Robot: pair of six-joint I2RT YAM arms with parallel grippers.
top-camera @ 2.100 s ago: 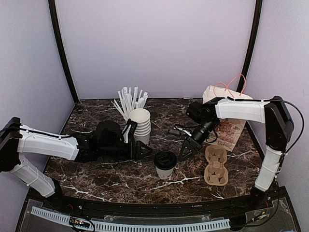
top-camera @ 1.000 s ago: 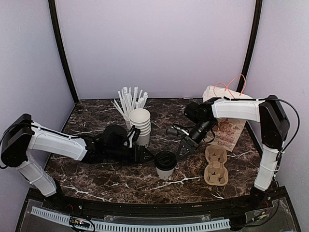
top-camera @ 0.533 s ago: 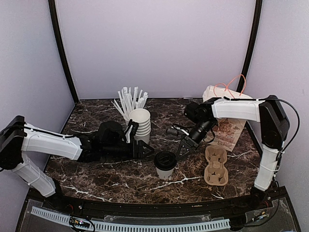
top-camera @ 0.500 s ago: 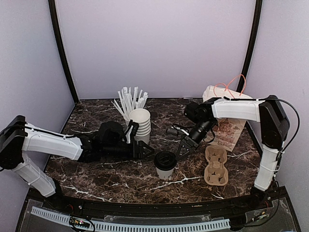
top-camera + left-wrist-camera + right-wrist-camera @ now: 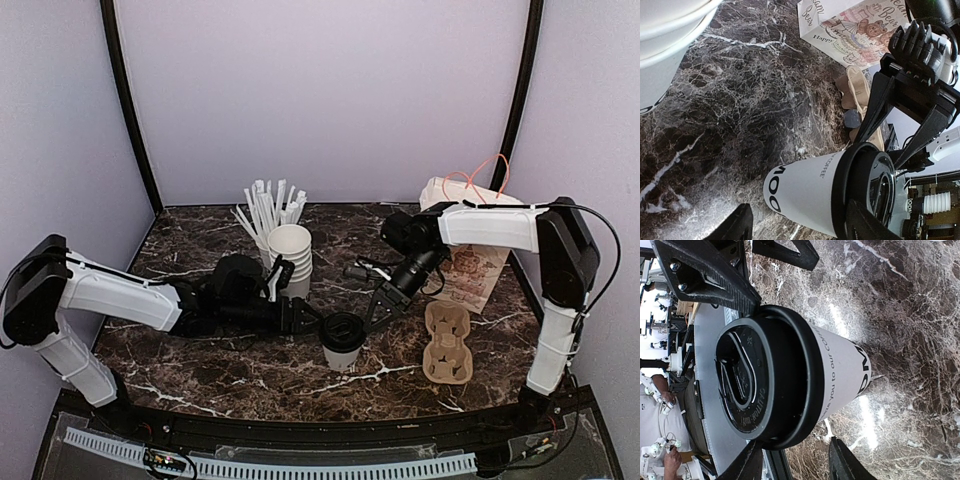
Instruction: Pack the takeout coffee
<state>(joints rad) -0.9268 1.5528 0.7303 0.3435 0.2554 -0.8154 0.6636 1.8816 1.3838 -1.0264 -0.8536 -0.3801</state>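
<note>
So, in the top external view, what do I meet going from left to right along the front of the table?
left pincer → takeout coffee → right pincer → cardboard cup carrier

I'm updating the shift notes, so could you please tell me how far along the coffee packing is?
Done: the takeout coffee has its black lid on and stands upright on the table. In hand: the left tool and right tool sit open on either side of it, neither gripping. Left: lifting it and, probably, setting it in the empty cardboard carrier or the paper bag.
</note>
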